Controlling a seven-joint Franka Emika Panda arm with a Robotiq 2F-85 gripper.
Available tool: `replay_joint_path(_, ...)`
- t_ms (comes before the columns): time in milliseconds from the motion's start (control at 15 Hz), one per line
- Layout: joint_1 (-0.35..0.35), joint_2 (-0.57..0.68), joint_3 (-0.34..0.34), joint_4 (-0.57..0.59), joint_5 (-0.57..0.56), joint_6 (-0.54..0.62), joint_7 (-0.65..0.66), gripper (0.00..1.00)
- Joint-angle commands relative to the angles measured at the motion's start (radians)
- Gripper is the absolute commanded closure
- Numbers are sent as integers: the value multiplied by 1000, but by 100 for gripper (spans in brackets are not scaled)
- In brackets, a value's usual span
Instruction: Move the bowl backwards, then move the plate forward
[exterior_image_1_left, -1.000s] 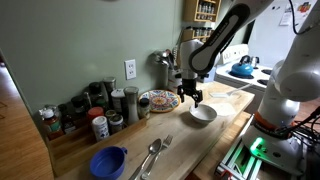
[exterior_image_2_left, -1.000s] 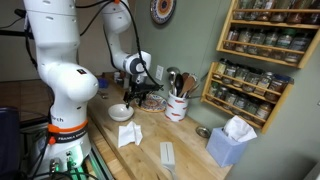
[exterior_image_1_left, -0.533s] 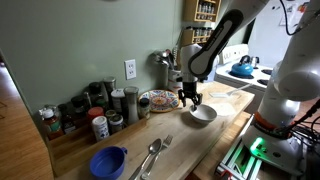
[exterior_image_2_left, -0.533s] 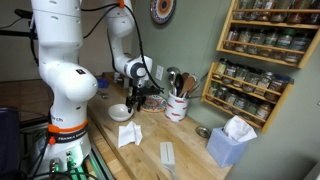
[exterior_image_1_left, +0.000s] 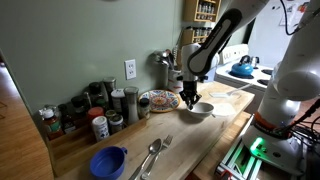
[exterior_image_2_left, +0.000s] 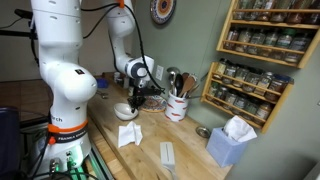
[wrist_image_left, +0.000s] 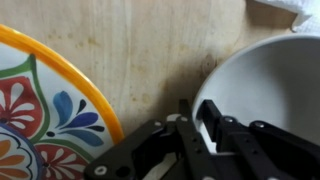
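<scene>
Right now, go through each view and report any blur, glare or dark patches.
Wrist view: soft close-up; the white bowl washes out at top right, the claw on its rim is a dark mass, the plate colours read clearly. In an exterior view a green glow spills by the robot base. In an exterior view the counter is unevenly lit, with glare at its far end.

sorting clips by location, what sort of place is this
Most likely a home kitchen: a wall rack of spice jars, a crock of utensils on a wooden counter, and a kettle.
</scene>
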Motion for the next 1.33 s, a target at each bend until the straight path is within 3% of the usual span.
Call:
replay_joint_path(0,-22,-13,9,1,26,-9,-36,96)
replay_joint_path(333,-33,-62,2,5,20,-86,10,99)
replay_joint_path(533,-67,-151,-11,-43,-2,-169,119,99)
replay_joint_path(600,-78,-131,-18,7,-12,-209,134,98)
replay_joint_path(1267,-216,-256,-114,7,-114,-366,379,98)
